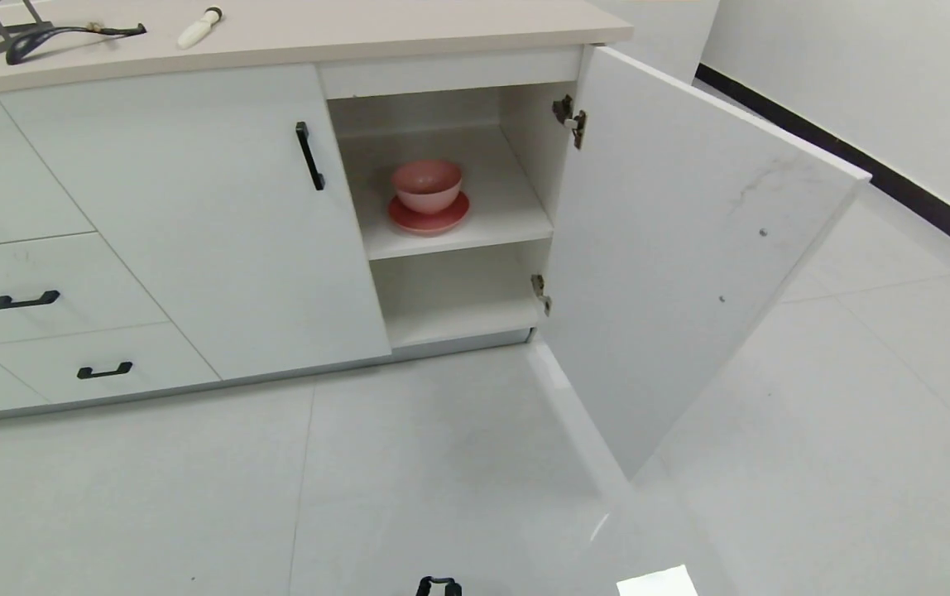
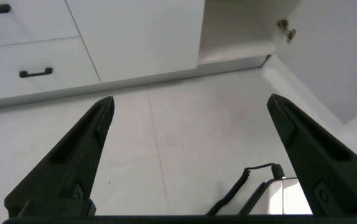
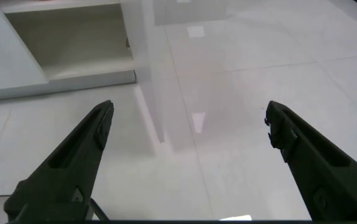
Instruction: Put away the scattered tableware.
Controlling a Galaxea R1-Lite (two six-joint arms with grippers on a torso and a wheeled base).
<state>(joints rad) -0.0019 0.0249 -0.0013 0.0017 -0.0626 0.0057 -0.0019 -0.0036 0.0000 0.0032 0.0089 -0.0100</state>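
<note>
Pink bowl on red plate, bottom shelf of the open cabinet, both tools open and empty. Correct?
Wrong shelf: head view shows the pink bowl on the red plate on the upper shelf. Rest holds: left tool and right tool open, empty.

R gripper (image 3: 190,107) hangs over pale tiled floor (image 3: 259,68), fingers (image 3: 79,155) spread wide w/ nothing between them. Beyond it is the white cabinet (image 3: 10,68), its bottom shelf (image 3: 73,37) bare. Open door (image 3: 142,56) seen edge-on, lower corner just off the floor. Small hinge (image 3: 127,42) on the inner side.
</note>
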